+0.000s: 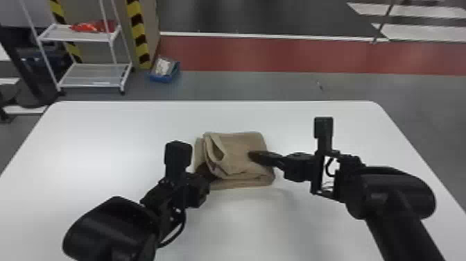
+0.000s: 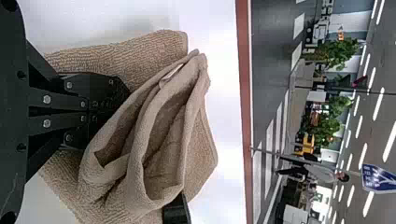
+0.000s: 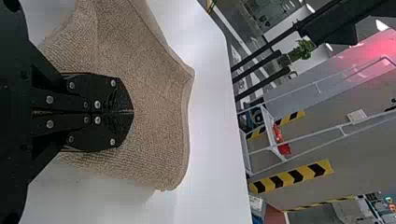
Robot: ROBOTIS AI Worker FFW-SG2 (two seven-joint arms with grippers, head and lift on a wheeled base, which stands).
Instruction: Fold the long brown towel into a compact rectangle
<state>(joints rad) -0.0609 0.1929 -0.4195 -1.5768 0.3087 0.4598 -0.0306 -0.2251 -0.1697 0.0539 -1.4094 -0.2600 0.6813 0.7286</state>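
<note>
Towel point(image 1: 242, 147), brown and bunched into thick layers, lies around the middle of my white table point(image 1: 104, 139), between the two arms. In the left wrist view I can see a small pale label point(image 2: 172, 74) on one of its folds, its print too small for me to read. Farther off in that view, a blue sign point(image 2: 379, 180) carries white markings.

My left arm comes in from the bottom edge and slants inward to the towel's near left side, the camera post standing up from the wrist. The left gripper point(image 1: 205, 170) has its jaws drawn together, with the tips hidden behind a loose, gaping fold; I can't tell whether cloth is pinched between them.

My right arm also rises from the bottom edge, then bends at the wrist to point inward across the towel's right side. The right gripper point(image 1: 252, 156) has its jaws pressed flat against each other, tips over the top layer.
</note>
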